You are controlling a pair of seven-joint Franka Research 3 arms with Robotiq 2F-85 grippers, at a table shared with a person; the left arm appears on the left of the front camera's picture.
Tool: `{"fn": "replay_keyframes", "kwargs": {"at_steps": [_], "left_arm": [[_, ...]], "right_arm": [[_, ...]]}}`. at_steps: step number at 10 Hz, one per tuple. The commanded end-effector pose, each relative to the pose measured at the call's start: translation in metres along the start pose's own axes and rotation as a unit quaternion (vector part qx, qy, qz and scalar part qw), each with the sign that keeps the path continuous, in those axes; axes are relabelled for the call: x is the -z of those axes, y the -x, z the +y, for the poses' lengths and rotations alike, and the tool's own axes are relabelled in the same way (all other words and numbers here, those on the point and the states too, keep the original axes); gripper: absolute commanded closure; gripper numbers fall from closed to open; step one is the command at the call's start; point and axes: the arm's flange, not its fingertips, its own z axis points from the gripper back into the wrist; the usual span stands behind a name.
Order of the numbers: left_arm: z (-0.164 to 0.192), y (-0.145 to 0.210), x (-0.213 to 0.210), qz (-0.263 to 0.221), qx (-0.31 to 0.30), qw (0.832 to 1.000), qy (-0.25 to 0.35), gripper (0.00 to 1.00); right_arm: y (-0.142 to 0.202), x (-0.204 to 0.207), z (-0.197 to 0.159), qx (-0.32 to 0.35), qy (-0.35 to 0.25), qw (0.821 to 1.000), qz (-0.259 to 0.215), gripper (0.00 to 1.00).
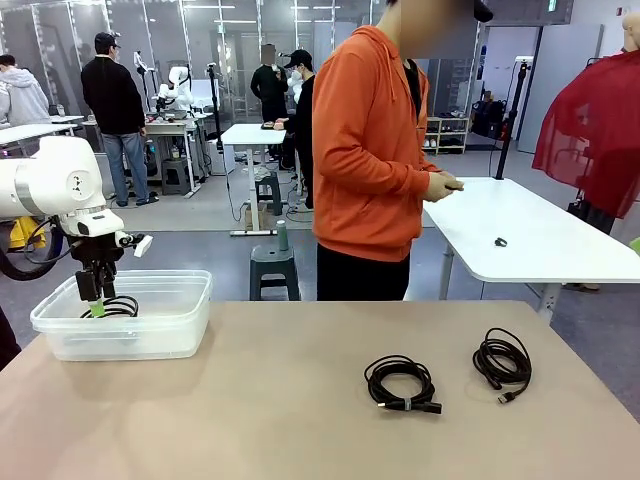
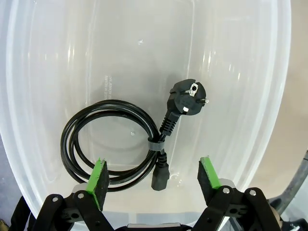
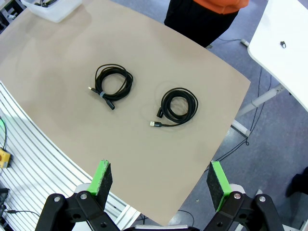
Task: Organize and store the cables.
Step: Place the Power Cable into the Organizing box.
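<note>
Operator: What lies closest, and how far along am I?

Keeper: Item one, table (image 1: 300, 420): matte tan top, flat and smooth. On it, toward your right, is item two, middle cable (image 1: 402, 383): thin black cord in a round coil, cinched by a pale band, plugs at the near edge. Item three, outer cable (image 1: 502, 362), lies near it but apart: the same glossy black cord in a tighter coil, with a small metal-tipped plug trailing loose. Neither is stored.

Operator: And my grippers?

Keeper: Your right gripper (image 3: 159, 168) hangs high over the table, green pads spread wide, holding nothing. Farther back on your left is item four, bin (image 1: 180, 330): clear plastic, rimmed, with rounded corners. Item five, power cable (image 2: 155, 144), lies flat on its floor: thicker rubbery cord in a loose loop with a grey tie, a round two-pin plug at one end and a block connector at the other. Your left gripper (image 2: 154, 166) hovers in the bin above it, jaws wide, gripping nothing.

Operator: Tally?

Keeper: By my count, one of three is stored and two are left for you to carry over. Beyond the table a person (image 1: 375, 150) in an orange hoodie stands with hands together.
</note>
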Motion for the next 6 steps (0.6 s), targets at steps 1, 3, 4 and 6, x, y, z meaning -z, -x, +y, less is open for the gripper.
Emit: {"fn": "replay_keyframes", "kwargs": {"at_steps": [1,3,4,6], "left_arm": [[0.0002,0.0007,0.0007,0.000,-0.001,1.000,0.000,0.07],[0.0002,0.0007,0.0007,0.000,-0.001,1.000,0.000,0.07],[0.0002,0.0007,0.0007,0.000,-0.001,1.000,0.000,0.07],[0.0002,0.0007,0.0007,0.000,-0.001,1.000,0.000,0.07]], "right_arm": [[0.0015,-0.0006,-0.0002,-0.001,0.000,1.000,0.000,0.00],[0.0015,-0.0006,-0.0002,-0.001,0.000,1.000,0.000,0.00],[0.0015,-0.0006,-0.0002,-0.001,0.000,1.000,0.000,0.00],[0.0015,-0.0006,-0.0002,-0.001,0.000,1.000,0.000,0.00]]}}
